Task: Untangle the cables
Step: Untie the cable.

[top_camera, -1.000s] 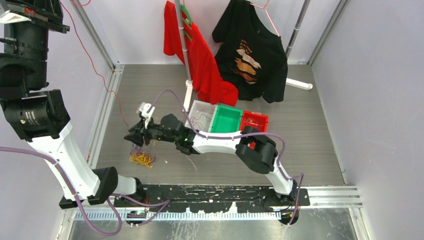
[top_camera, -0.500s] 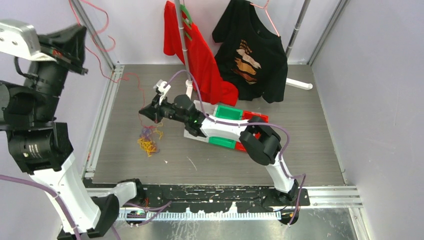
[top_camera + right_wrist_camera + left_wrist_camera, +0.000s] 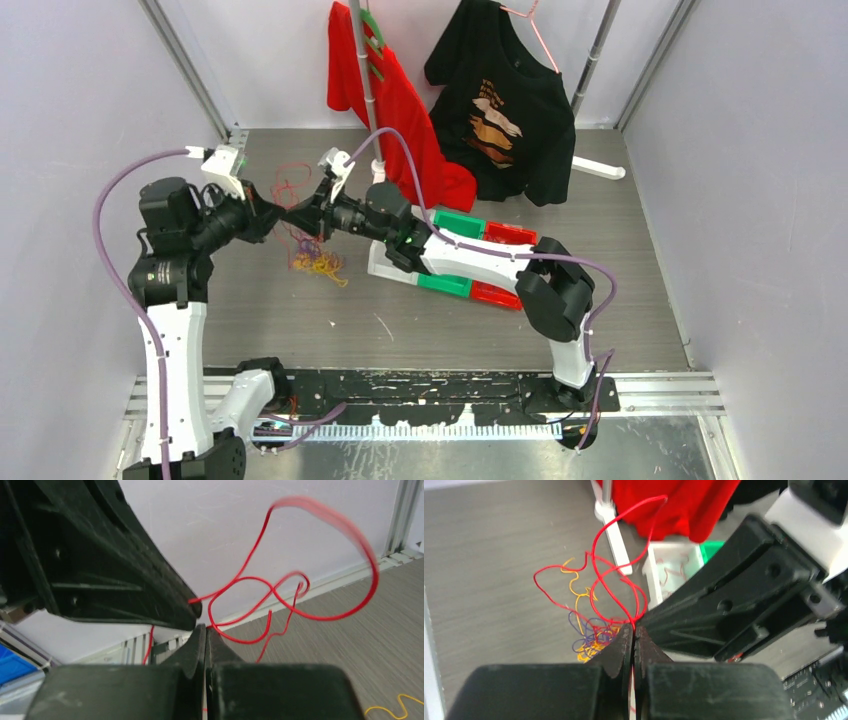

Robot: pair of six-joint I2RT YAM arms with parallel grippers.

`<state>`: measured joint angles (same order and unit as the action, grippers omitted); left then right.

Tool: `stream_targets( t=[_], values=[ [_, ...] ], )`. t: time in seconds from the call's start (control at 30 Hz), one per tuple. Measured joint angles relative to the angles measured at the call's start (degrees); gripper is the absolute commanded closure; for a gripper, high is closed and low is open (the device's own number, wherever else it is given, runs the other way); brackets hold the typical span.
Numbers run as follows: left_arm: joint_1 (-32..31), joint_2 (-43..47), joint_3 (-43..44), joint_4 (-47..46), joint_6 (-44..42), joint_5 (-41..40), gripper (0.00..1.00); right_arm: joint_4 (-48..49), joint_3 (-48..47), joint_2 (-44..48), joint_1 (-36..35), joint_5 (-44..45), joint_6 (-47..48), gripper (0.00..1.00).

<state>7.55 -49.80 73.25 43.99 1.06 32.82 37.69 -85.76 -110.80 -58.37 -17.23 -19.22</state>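
Both jaws pinched shut on red cable point(image 3: 322, 507), tips touching; remaining cables point(image 3: 318, 262) bunched beneath.

Bright even light, soft shadows, sharp top view, red cable loop point(image 3: 345, 522) motion-blurred in right wrist view

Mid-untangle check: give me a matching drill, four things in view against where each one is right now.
Things:
1. red cable
2. yellow and purple tangle
3. white bin
4. black T-shirt

Places:
A. hanging at the back
B. mostly lying on the table, under the grippers
C. pinched where the shut left gripper and right gripper meet
D. beside the green bin, thin red wires inside

Pairs: 1-C; 2-B; 3-D; 4-A
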Motion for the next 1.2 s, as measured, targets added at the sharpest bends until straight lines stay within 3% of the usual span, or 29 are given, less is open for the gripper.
stream_targets(
  t=[0.17, 0.33, 0.47, 0.63, 1.2],
  values=[
    [0.00, 0.20, -5.46, 0.33, -3.08, 3.30, 0.96, -2.12, 1.62, 0.44, 0.26, 0.22, -0.07, 0.99],
    [0.04, 0.09, -9.16, -0.33, -5.46, 10.19, 0.77, -2.27, 3.04, 0.48, 0.44, 0.24, -0.68, 0.99],
    [0.07, 0.04, -10.69, -0.35, -7.65, 16.44, 0.71, -2.21, 3.96, 0.79, 0.42, 0.20, -1.42, 0.99],
    [1.62, -0.17, -11.23, -0.59, -10.27, 18.29, 0.64, -2.75, 6.80, 3.65, 0.87, 1.14, -2.05, 0.99],
    [4.59, -1.79, -17.03, -9.22, -8.96, 20.68, 0.59, -3.58, 7.43, 6.67, 1.53, -0.09, -7.80, 0.99]
  ],
)
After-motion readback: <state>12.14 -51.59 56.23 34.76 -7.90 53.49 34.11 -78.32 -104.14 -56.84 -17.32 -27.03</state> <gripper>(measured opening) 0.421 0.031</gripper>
